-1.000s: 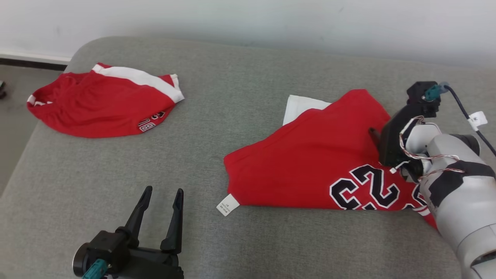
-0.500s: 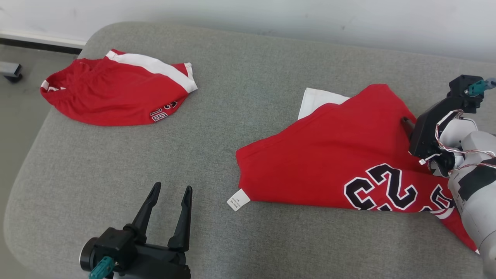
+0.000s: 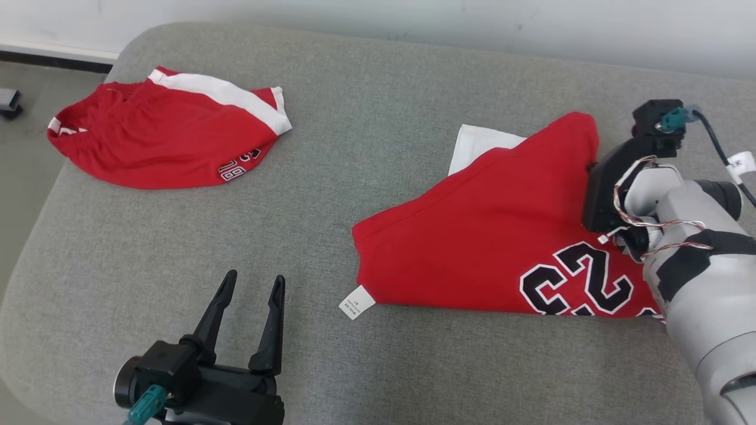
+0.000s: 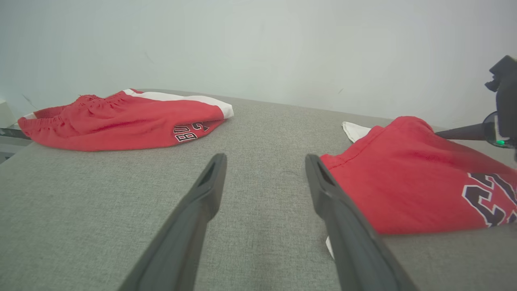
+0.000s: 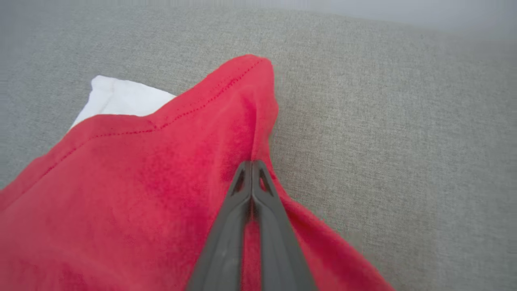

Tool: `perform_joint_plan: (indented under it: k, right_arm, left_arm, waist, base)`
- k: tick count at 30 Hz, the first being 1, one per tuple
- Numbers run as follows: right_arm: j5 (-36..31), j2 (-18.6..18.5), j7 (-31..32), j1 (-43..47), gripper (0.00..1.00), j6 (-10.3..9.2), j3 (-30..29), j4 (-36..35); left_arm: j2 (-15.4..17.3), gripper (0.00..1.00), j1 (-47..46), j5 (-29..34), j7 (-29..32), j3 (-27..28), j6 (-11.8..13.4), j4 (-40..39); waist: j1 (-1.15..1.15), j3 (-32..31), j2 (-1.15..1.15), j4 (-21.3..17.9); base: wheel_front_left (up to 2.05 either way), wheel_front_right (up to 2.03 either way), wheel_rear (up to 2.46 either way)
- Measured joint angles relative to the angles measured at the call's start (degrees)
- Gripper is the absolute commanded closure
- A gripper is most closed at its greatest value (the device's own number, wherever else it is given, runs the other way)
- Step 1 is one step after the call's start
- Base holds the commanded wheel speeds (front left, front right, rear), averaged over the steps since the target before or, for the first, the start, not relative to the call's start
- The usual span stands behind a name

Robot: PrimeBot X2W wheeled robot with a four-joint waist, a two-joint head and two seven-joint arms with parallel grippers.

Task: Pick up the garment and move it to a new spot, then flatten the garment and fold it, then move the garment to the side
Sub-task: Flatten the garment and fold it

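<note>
Head view: high, angled down and forward over grey cushion [image 3: 366, 177], wall [image 3: 531, 18] at top. Left wrist view: low, near cushion level, facing wall along left pincer [image 4: 265, 158]. Right wrist view: very close above red garment [image 5: 121, 194], along right pincer [image 5: 251, 163]. All share garment's peak beside white patch [image 3: 478, 150].

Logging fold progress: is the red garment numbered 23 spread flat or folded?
Folded over, not flat: the red garment forms a rough triangle over a white layer, one corner pinched by the shut right claw.
</note>
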Motion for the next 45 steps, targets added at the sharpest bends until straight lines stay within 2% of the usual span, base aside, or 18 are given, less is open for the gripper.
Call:
perform_joint_plan:
  k: [4, 9, 14, 15, 18, 26, 27, 28, 31, 36, 39, 45]
  right_arm:
    - [0.0, 1.9, -1.0, 1.4, 1.00, -0.01, 4.4, -4.4]
    - [4.5, 5.1, 0.6, 7.3, 1.00, 0.00, 14.2, -15.4]
    - [10.9, 2.6, 4.3, 15.0, 1.00, -0.01, 24.1, -29.4]
    - [10.9, 2.6, 4.3, 15.0, 1.00, -0.01, 24.1, -29.4]
    - [14.4, 0.2, 7.1, 19.9, 1.00, 0.00, 28.4, -37.7]
    - [20.1, -5.5, 17.9, 31.2, 1.00, -0.01, 31.9, -54.5]
    - [20.7, -6.1, 19.0, 32.4, 0.30, -0.01, 31.2, -56.1]
    - [21.1, -6.6, 20.2, 33.4, 0.00, 0.00, 30.3, -57.5]
    - [20.5, -7.9, 21.0, 35.0, 0.00, 0.00, 24.8, -60.4]
    - [14.8, -8.1, 20.1, 34.2, 0.00, 0.00, 12.8, -60.5]
    - [12.0, -6.4, 20.3, 32.0, 0.00, 0.00, 7.1, -57.2]
    - [5.8, -2.9, 19.4, 26.6, 0.00, -0.01, -0.6, -45.2]
  left_arm:
    - [0.0, 0.00, 0.0, 0.0, 0.0, 0.2, 0.0, 0.4]
    - [0.0, 0.00, 0.5, 0.3, 0.0, 1.3, 0.0, 0.8]
    - [0.0, 0.00, 1.7, 0.4, 0.0, 2.6, 0.0, 0.9]
    - [0.0, 0.00, 1.7, 0.4, 0.0, 2.6, 0.0, 0.9]
    - [0.0, 0.00, 1.9, 0.8, 0.0, 2.8, 0.0, 1.0]
    - [0.0, 0.00, 3.7, 0.8, 0.0, 3.7, 0.0, 1.2]
    - [0.0, 0.00, 4.1, 0.8, 0.0, 3.8, 0.0, 1.4]
    - [0.0, 0.00, 4.3, 0.8, 0.0, 3.9, 0.0, 1.4]
    - [0.0, 0.00, 5.1, 0.8, 0.0, 3.9, 0.0, 1.4]
    - [0.0, 0.00, 5.4, 0.8, 0.0, 3.5, 0.0, 1.4]
    - [0.0, 0.00, 5.5, 0.8, 0.0, 3.1, 0.0, 1.3]
    - [-0.1, 0.00, 5.2, 0.8, 0.0, 1.8, 0.0, 1.1]
  waist:
    - [0.00, -1.1, 0.00, -0.7]
    - [0.00, -2.7, -0.01, -1.9]
    - [-0.01, -4.4, -0.01, -3.4]
    - [-0.01, -4.4, -0.01, -3.4]
    - [-0.01, -5.6, -0.01, -4.2]
    - [-0.01, -8.8, -0.01, -6.3]
    - [-0.01, -9.2, -0.01, -6.6]
    - [-0.01, -9.6, -0.01, -6.8]
    - [-0.01, -10.6, -0.01, -7.6]
    - [-0.01, -11.9, -0.01, -8.2]
    - [-0.01, -11.8, -0.01, -7.8]
    - [0.00, -10.6, -0.01, -6.1]
  base:
    - [0.00, 0.00, 0.00]
    - [0.00, 0.00, 0.00]
    - [0.00, 0.00, 0.00]
    - [0.00, 0.00, 0.00]
    - [0.00, 0.00, 0.00]
    - [0.00, 0.00, 0.00]
    - [0.00, 0.00, 0.00]
    - [0.00, 0.00, 0.00]
    - [0.00, 0.00, 0.00]
    - [0.00, 0.00, 0.00]
    - [0.00, 0.00, 0.00]
    - [0.00, 0.00, 0.00]
